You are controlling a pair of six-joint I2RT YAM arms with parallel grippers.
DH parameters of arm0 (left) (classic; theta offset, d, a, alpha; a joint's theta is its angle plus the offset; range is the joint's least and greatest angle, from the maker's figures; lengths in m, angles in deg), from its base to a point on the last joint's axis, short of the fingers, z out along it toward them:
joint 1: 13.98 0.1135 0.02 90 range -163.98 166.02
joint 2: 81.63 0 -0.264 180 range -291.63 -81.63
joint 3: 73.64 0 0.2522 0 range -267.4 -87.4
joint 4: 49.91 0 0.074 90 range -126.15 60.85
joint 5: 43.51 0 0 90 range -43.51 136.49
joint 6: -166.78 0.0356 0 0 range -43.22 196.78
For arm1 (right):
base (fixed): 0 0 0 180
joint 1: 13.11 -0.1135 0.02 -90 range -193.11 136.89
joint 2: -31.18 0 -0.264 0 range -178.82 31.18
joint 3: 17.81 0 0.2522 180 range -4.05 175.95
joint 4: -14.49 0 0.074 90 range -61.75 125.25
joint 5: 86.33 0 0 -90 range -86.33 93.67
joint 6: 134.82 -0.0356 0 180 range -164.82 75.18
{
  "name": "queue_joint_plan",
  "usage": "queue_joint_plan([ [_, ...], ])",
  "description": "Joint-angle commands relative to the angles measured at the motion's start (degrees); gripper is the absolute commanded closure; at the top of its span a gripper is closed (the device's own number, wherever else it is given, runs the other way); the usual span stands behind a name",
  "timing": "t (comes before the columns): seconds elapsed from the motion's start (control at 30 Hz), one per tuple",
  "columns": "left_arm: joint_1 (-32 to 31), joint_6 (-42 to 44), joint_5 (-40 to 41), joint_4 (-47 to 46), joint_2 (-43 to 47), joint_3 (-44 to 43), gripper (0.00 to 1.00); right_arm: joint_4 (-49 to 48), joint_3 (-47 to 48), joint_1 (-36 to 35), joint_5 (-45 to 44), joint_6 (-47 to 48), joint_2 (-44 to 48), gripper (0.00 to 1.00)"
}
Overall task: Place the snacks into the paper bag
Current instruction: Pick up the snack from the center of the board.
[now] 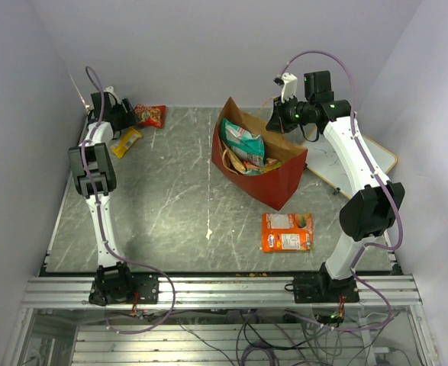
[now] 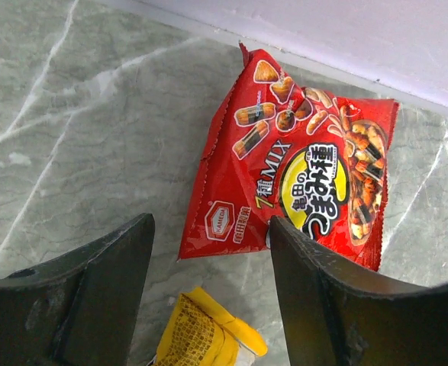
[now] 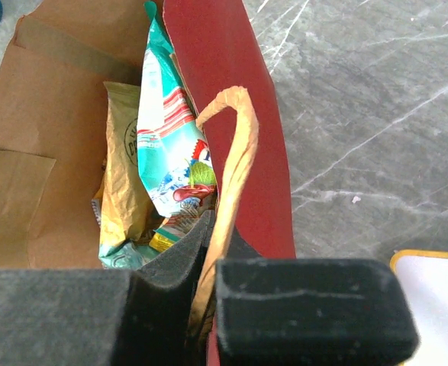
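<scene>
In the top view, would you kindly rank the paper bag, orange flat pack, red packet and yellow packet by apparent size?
1. paper bag
2. orange flat pack
3. red packet and yellow packet: too alike to rank.

Robot lab cell: bare grey walls (image 1: 208, 46), aluminium rail (image 1: 224, 290), loose cables (image 1: 263, 335) underneath.

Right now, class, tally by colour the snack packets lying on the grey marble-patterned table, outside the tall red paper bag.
Red crinkly snack packet: 1
Yellow small snack packet: 1
Orange flat snack pack: 1
Total: 3
</scene>
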Motion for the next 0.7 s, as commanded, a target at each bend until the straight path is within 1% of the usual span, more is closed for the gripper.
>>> queue_joint_plan([
  [0.0, 1.07, -3.38, -5.30, -2.57, -1.54, -2.78, 0.29, 0.70, 0.40, 0.36, -0.21, 0.49, 0.16, 1.00],
  [0.23, 1.52, -8.68, -11.32, -4.26, -6.16, -6.45, 0.43, 0.83, 0.34, 0.30, -0.55, 0.62, -0.13, 1.00],
  [0.37, 1.47, -11.16, -13.74, -6.12, -7.20, -6.90, 0.55, 0.84, 0.13, 0.34, -0.81, 0.71, -0.05, 1.00],
  [0.47, 1.50, -11.41, -14.58, -6.87, -7.09, -6.83, 0.65, 0.63, -0.23, 0.36, -0.84, 0.72, -0.01, 1.00],
  [0.6, 1.56, -10.00, -15.48, -8.04, -5.44, -5.43, 0.83, 0.60, -0.57, 0.30, -0.62, 0.67, -0.05, 1.00],
  [0.67, 1.56, -9.33, -15.75, -9.18, -3.96, -4.10, 0.90, 0.53, -0.60, 0.35, -0.43, 0.67, 0.02, 1.00],
])
